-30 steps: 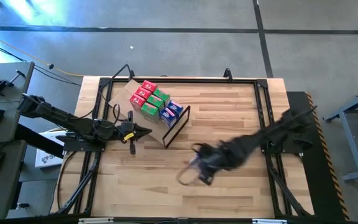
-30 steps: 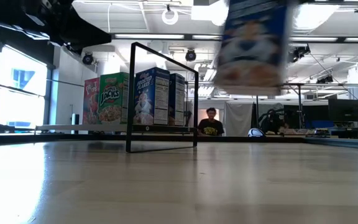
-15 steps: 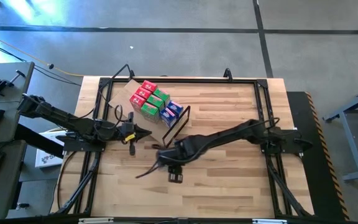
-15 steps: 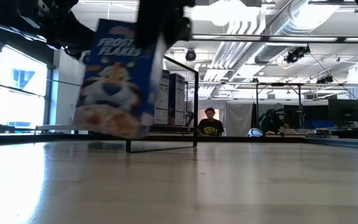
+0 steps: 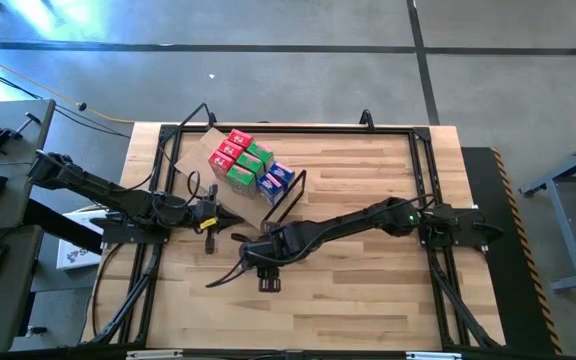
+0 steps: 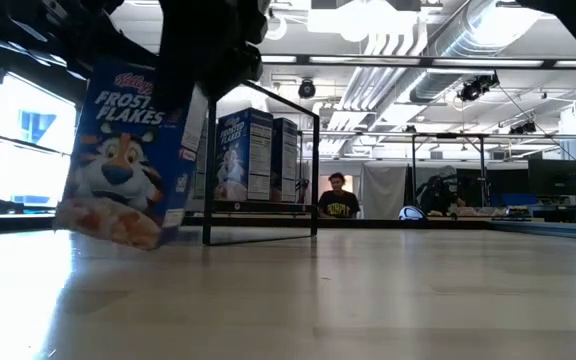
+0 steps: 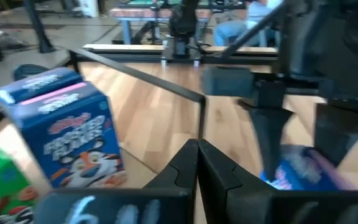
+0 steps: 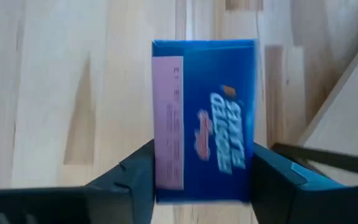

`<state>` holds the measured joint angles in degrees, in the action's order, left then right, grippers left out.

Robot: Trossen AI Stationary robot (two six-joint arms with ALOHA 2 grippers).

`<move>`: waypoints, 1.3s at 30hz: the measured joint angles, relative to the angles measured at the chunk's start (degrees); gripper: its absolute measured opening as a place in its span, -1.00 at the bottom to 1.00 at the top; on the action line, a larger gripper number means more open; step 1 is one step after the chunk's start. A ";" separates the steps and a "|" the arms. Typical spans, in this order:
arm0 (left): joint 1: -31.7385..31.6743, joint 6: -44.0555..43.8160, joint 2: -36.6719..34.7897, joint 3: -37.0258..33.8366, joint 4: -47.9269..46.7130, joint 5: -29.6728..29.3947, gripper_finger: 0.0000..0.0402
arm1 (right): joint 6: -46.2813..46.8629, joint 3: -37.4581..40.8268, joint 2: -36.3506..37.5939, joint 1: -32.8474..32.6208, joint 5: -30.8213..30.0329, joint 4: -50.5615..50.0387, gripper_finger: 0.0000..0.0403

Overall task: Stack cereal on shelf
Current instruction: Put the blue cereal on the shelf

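Note:
A blue cereal box (image 8: 204, 118) with a tiger on its front (image 6: 123, 160) hangs in my right gripper (image 5: 253, 262), which is shut on it just near of the shelf's dark metal frame (image 5: 284, 205). The shelf (image 5: 200, 152) is a tan plywood panel at the table's far left. Several red, green and blue cereal boxes (image 5: 251, 165) stand on it on their bases, and they also show behind the frame (image 6: 258, 155). My left gripper (image 5: 236, 213) is shut and holds nothing; it waits level at the left, pointing toward the frame (image 7: 148, 78). My right gripper pinches the blue box between its two fingers (image 8: 132, 177) across two opposite sides (image 8: 160, 168), at its upper end. The fingers come slanting down from the table's right. The box hangs tilted below them, its lower corner (image 6: 153, 243) close over the tabletop.
A black rail frame (image 5: 423, 170) runs around the tabletop's edges. Bare wooden tabletop (image 5: 368, 290) lies to the right of and near of the shelf. Beyond the table a person (image 6: 340, 200) sits in the room.
My right gripper has swept from the table's middle right toward the left and down, stopping near the shelf's frame, most of the way in the first half second. The blue box went with it, sank toward the tabletop and tipped over to a slant.

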<state>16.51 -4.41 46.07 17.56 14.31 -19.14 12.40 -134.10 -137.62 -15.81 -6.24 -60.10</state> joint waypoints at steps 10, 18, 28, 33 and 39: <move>0.92 0.09 0.26 -0.02 0.14 2.33 -0.77 | -0.79 -0.70 0.97 -0.13 0.63 2.07 0.24; 1.16 -0.45 0.28 1.74 -0.36 9.63 -0.94 | -1.14 -0.40 8.52 -6.81 -12.43 -8.36 -0.30; 8.68 -1.99 7.80 15.62 -22.52 7.18 -0.68 | 0.67 33.55 19.33 -10.98 -16.21 20.34 -0.88; 12.32 -5.12 16.17 23.73 -31.48 6.72 -0.30 | 1.66 56.83 31.90 -11.52 -16.70 45.59 -0.96; 13.69 -9.03 26.68 34.06 -41.55 6.48 0.10 | 0.17 74.19 41.14 -12.62 -17.76 68.16 -0.99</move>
<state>30.20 -13.44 72.74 51.62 -27.24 -12.66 12.57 -59.91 -96.48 -28.43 -24.00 8.06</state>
